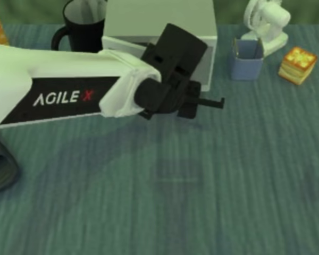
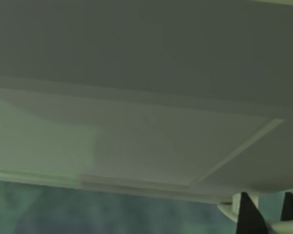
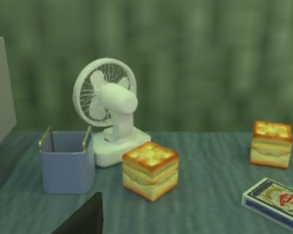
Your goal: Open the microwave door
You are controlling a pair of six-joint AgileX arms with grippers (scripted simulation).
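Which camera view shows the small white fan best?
The right wrist view: the white fan stands whole there, with grille, blades and base beside the blue cup. The top view shows only part of it at the far edge; the left wrist view shows none.

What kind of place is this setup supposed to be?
Probably a rendered kitchen or break-room tabletop. A microwave stands at the back of a table with a black mug beside it, and a small desk fan and sandwich blocks sit to its right. The left gripper is at the microwave's front.
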